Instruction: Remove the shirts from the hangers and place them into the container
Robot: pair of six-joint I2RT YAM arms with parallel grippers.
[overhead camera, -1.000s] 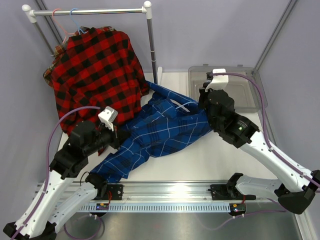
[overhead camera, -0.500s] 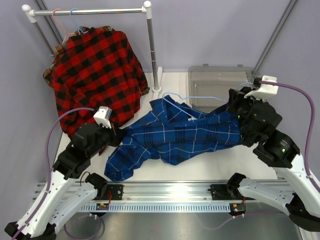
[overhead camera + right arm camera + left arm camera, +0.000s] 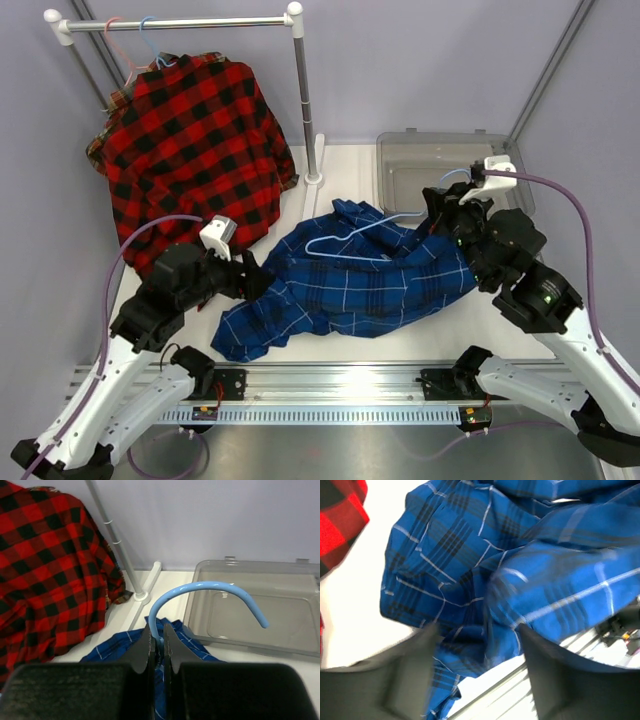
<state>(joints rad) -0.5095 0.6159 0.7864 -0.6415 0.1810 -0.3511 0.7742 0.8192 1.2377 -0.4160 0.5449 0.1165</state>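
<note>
— Where's the blue plaid shirt (image 3: 350, 290)?
— Crumpled on the table (image 3: 330, 345), just beside the clear bin (image 3: 400, 148), with the light blue hanger (image 3: 350, 238) held up above it.
— And the grippers?
— The right gripper (image 3: 156, 639) pinches the hanger's neck. The left gripper (image 3: 477, 635) is spread at the sleeve end.

White surface (image 3: 420, 340) is carrying three things directly. Blue plaid shirt (image 3: 350, 285) is lying crumpled across ctr of frame, w/ one sleeve trailing toward lower left, near the front edge. Clear grey container (image 3: 420, 180) is sitting flat at upper right, close to the shirt's upper-right end; can't tell if they're touching. White rack-pole foot (image 3: 314, 178) is standing at upper ctr, just left of container. Bare surface is showing at lower ctr.
</note>
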